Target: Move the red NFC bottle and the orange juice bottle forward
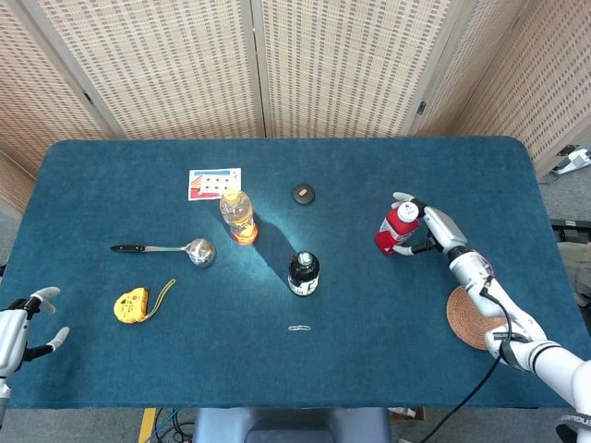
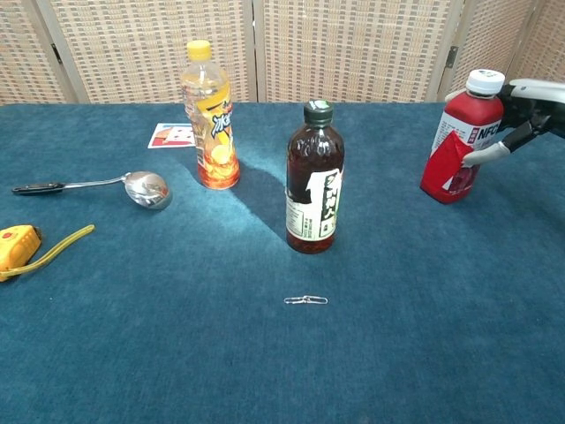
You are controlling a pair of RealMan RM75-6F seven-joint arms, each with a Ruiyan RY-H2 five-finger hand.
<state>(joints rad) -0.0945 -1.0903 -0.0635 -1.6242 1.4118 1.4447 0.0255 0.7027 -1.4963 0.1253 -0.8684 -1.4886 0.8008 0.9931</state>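
The right arm reaches in from the lower right edge of the table, forearm angled up and inward. The right hand (image 1: 427, 226) sits against the red NFC bottle (image 1: 398, 227), fingers wrapped around its upper body; whether they grip firmly cannot be told. In the chest view the same hand (image 2: 523, 110) shows at the right edge. The left hand (image 1: 20, 325) hovers low at the left edge, fingers spread apart, holding nothing.
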